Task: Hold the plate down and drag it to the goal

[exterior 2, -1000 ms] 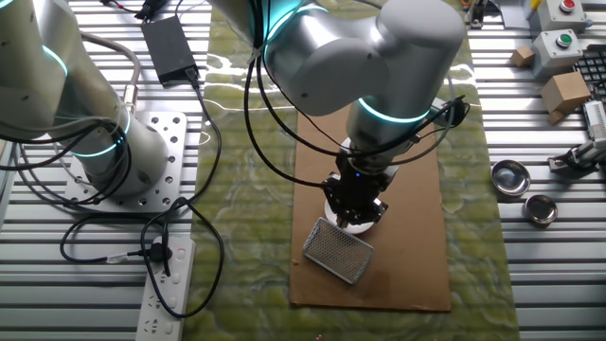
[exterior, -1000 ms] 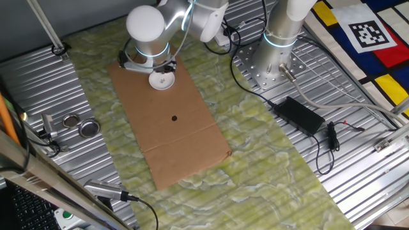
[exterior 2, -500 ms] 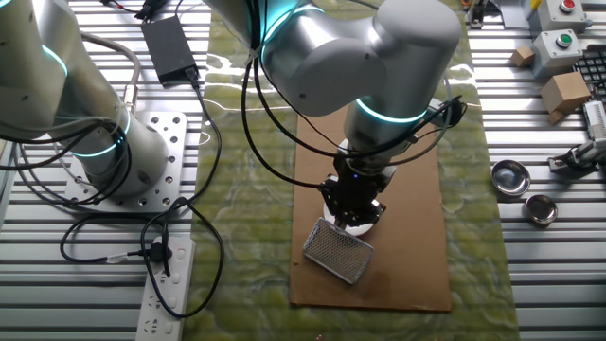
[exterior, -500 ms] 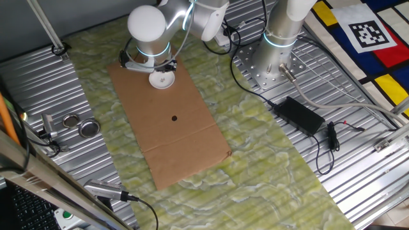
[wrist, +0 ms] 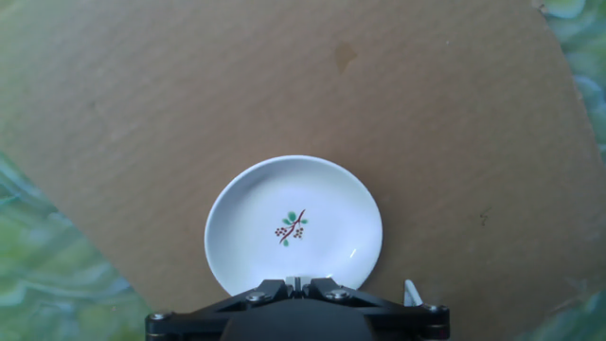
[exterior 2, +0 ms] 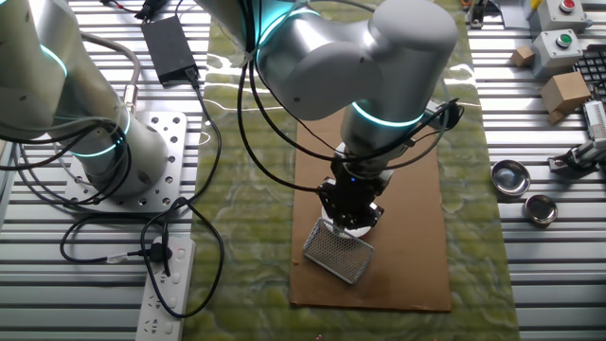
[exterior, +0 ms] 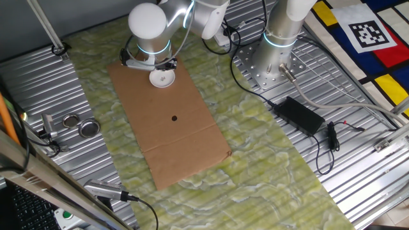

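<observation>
The plate point(wrist: 294, 225) is a small round white dish with a small sprig mark at its centre. It lies on a brown cardboard sheet point(exterior: 172, 137) near the sheet's far end point(exterior: 162, 78). My gripper point(wrist: 298, 281) is shut, fingers together, over the plate's near rim in the hand view. In one fixed view the gripper point(exterior: 155, 65) stands right at the plate. In the other fixed view the gripper point(exterior 2: 350, 210) covers most of the plate point(exterior 2: 358, 227). I cannot tell whether the fingertips touch it.
A dark dot point(exterior: 174, 117) marks the cardboard's middle but does not show in the hand view point(wrist: 346, 55). A metal mesh piece point(exterior 2: 338, 251) lies by the plate. Two silvery tins point(exterior: 80, 124) sit on the slatted table at the left. A power brick point(exterior: 299, 114) and cables lie at the right.
The arm has shifted slightly, and the gripper has moved a little over the plate. The plate itself has also moved slightly.
</observation>
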Robot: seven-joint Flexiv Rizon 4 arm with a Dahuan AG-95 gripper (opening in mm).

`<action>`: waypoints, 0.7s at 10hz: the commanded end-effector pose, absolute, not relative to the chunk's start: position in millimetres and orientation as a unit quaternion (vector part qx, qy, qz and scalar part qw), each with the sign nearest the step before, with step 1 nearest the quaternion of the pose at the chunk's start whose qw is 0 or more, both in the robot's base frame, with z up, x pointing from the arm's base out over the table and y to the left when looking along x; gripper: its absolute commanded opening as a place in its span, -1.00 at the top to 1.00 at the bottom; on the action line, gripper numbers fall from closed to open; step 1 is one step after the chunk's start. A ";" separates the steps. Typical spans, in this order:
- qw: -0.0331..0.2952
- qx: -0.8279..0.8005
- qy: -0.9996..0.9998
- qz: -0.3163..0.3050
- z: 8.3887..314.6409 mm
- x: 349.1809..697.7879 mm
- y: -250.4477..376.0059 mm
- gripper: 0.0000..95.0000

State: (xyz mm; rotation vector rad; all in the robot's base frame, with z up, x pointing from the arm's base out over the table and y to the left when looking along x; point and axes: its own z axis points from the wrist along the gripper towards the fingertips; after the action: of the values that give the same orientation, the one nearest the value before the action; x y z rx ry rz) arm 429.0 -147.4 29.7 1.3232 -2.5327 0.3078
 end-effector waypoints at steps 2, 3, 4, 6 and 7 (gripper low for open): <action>0.140 0.461 -0.870 0.105 25.7 431.6 -145.3 1.00; 0.144 0.467 -0.866 0.107 25.6 432.6 -145.0 1.00; 0.147 0.471 -0.863 0.109 25.5 432.9 -144.9 1.00; 0.155 0.475 -0.858 0.118 23.8 434.4 -143.1 1.00; 0.157 0.476 -0.857 0.120 23.0 435.0 -142.2 1.00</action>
State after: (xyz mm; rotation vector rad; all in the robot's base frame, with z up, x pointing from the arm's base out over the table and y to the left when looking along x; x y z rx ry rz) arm 434.5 -141.2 22.1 1.3638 -2.4507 0.3444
